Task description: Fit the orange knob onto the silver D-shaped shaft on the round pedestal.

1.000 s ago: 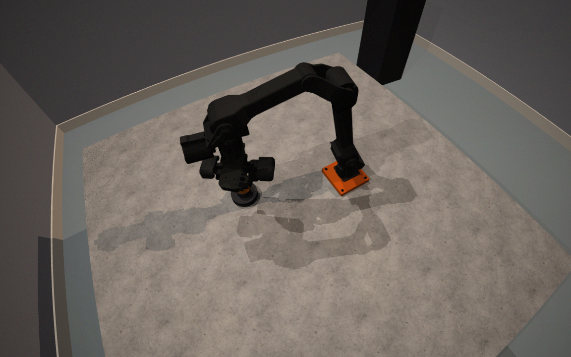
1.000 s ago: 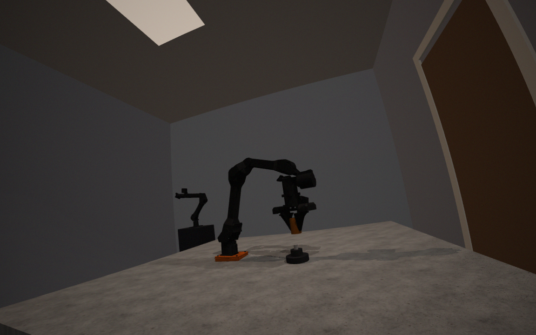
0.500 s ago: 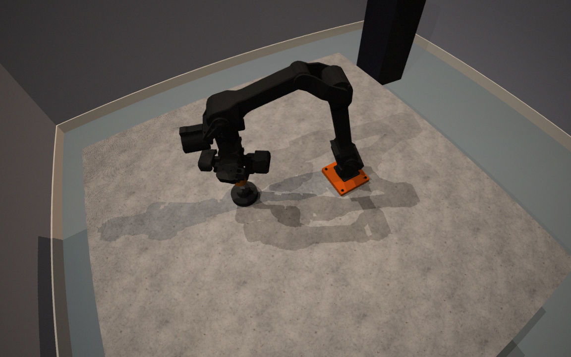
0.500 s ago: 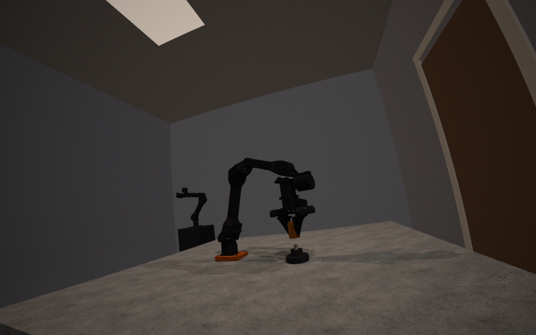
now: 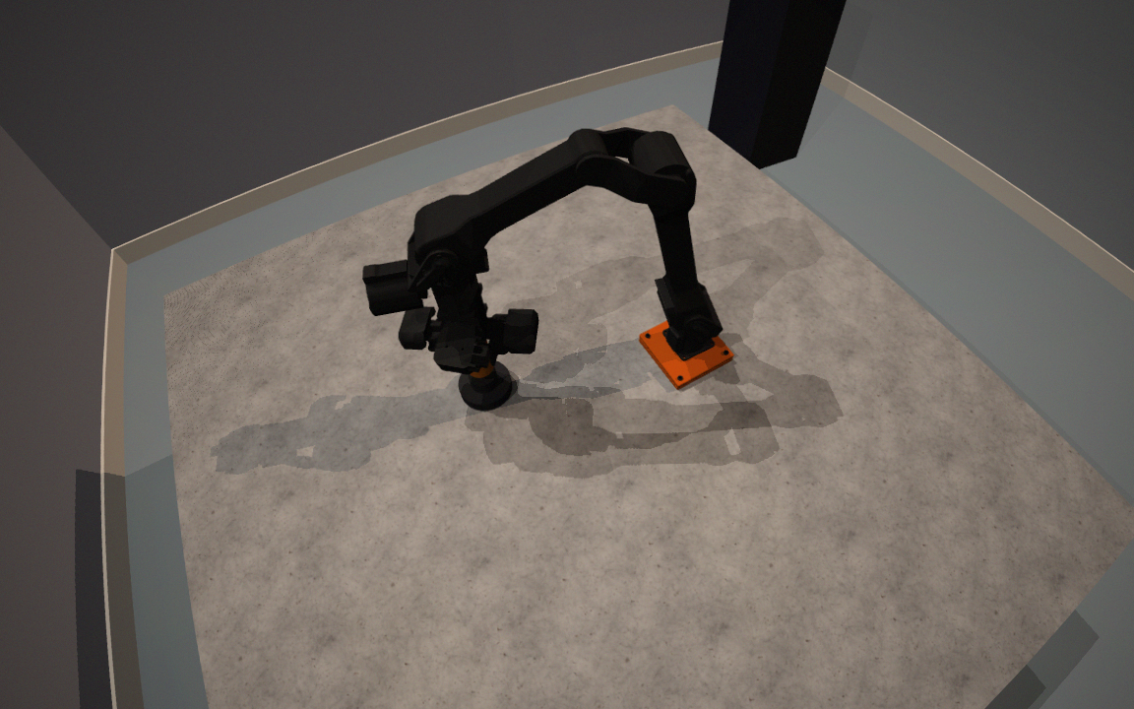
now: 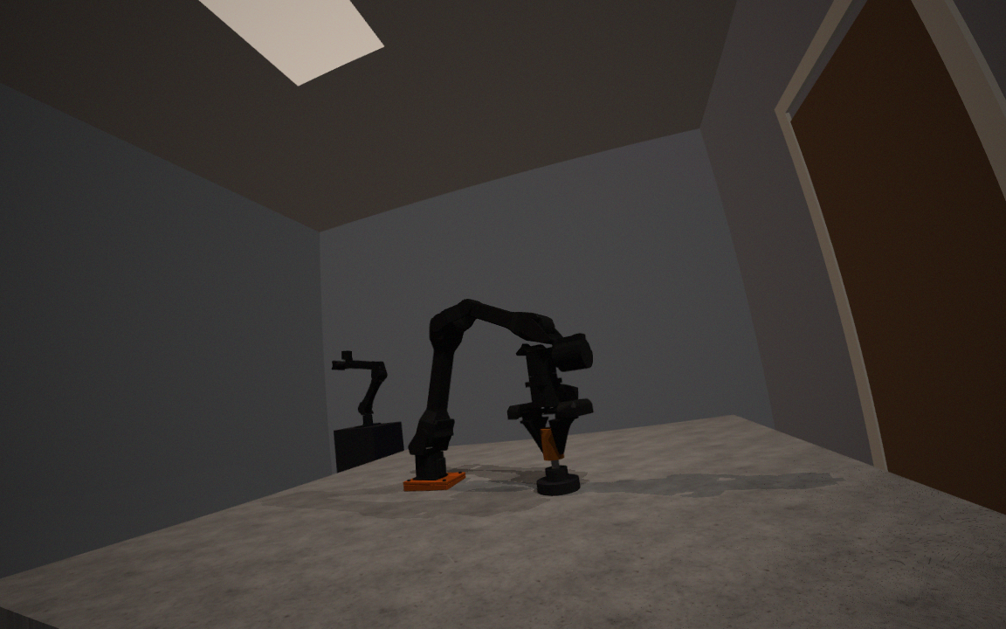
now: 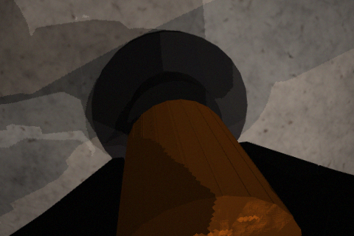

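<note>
My gripper [image 5: 475,359] [image 6: 547,434] points straight down and is shut on the orange knob [image 5: 482,371] [image 6: 547,444] [image 7: 197,182], which it holds upright. The knob's lower end sits directly over the black round pedestal [image 5: 487,392] [image 6: 558,486] [image 7: 162,56], very close above its raised hub in the side view. In the wrist view the knob covers the middle of the pedestal and hides the silver shaft. The knob's hole is hidden underneath it. I cannot tell whether the knob is on the shaft.
The arm's orange base plate [image 5: 685,354] [image 6: 433,481] is bolted to the stone-patterned table right of the pedestal. A pale skirting runs along the room's walls. A dark pillar [image 5: 774,79] stands at the back. A second small arm [image 6: 366,383] stands far behind.
</note>
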Controlling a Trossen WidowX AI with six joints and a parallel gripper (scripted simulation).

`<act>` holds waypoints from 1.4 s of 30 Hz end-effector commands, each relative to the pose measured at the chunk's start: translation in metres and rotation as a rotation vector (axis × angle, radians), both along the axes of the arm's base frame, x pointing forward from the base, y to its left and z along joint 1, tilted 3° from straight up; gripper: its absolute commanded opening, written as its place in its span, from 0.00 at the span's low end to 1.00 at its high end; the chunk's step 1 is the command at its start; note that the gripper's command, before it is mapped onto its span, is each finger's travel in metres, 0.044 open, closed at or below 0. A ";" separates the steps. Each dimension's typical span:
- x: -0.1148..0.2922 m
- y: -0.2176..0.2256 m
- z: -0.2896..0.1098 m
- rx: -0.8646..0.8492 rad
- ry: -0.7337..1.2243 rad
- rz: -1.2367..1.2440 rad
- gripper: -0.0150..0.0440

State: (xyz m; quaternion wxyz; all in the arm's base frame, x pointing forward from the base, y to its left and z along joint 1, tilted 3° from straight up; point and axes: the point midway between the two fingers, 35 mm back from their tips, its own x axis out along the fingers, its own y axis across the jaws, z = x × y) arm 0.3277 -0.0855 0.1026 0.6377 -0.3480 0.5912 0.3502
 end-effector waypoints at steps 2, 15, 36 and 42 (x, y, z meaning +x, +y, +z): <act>0.002 0.000 0.002 0.002 -0.004 0.000 0.25; 0.001 0.001 0.000 0.002 -0.004 0.000 0.25; 0.002 0.000 -0.002 0.002 -0.004 0.000 0.25; 0.001 0.000 0.003 0.002 -0.004 0.000 0.25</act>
